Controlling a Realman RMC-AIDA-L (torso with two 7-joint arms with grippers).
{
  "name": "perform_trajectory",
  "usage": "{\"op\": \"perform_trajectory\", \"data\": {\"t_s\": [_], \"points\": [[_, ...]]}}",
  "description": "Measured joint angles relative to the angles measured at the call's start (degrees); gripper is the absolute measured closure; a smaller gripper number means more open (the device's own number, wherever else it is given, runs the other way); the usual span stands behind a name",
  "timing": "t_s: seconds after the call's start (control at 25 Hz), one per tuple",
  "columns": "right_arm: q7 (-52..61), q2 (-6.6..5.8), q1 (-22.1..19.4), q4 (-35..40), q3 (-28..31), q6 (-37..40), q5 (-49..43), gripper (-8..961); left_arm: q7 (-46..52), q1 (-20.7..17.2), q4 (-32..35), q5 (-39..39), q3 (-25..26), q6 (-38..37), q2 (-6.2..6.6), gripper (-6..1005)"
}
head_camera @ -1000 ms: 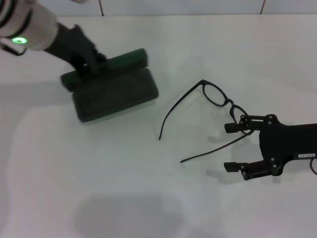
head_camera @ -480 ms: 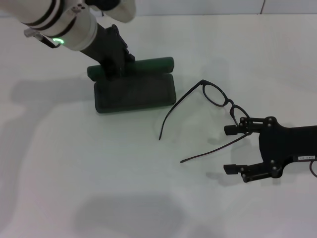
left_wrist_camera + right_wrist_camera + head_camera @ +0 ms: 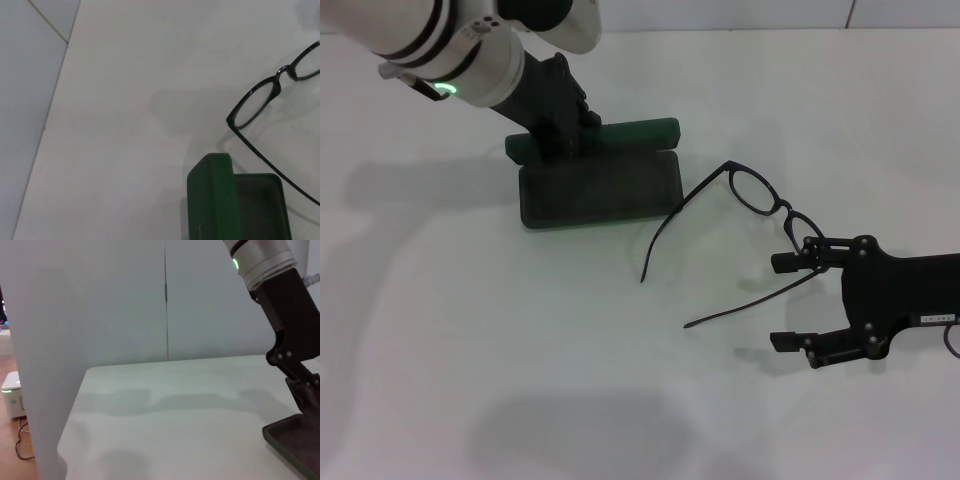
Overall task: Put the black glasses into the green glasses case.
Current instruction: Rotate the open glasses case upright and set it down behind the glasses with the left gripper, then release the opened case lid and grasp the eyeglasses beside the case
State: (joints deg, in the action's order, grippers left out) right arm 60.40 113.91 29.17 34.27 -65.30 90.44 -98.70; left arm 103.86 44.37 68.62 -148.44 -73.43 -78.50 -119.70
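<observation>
The green glasses case lies open at the table's back left, its lid standing up behind the dark lined tray. My left gripper is shut on the lid near its middle. In the left wrist view the case lid sits close to the black glasses. The black glasses lie unfolded just right of the case, temple arms pointing toward me. My right gripper is open, low over the table beside the glasses' right end. Its upper finger is by the right lens and near temple arm.
The white table runs wide in front of the case and glasses. A grey wall lies behind its far edge. In the right wrist view the left arm's gripper stands over the case's tray.
The left gripper has carried the case to the right, a little closer to the glasses, and squared it up. The right gripper and glasses have stayed put.
</observation>
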Motion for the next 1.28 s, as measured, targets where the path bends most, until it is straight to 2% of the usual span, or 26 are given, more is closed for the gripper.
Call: {"op": "perform_trajectory", "data": {"t_s": [0.88, 0.96, 1.12, 1.28], "points": [[-0.1, 0.08, 0.0, 0.2, 0.0, 0.0, -0.1, 112, -1.5, -1.1, -1.7, 2.5, -1.6, 3.8, 0.02, 782], [-0.1, 0.09, 0.0, 0.2, 0.0, 0.0, -0.1, 112, -1.4, -1.4, -1.1, 3.9, -1.5, 3.2, 0.05, 719], [-0.1, 0.09, 0.0, 0.2, 0.0, 0.0, -0.1, 112, -1.1, -1.6, -0.4, 9.5, 2.1, 0.0, 0.32, 593], [-0.1, 0.09, 0.0, 0.2, 0.0, 0.0, -0.1, 112, -1.4, -2.1, -0.6, 16.1, 11.2, -4.9, 0.35, 510]]}}
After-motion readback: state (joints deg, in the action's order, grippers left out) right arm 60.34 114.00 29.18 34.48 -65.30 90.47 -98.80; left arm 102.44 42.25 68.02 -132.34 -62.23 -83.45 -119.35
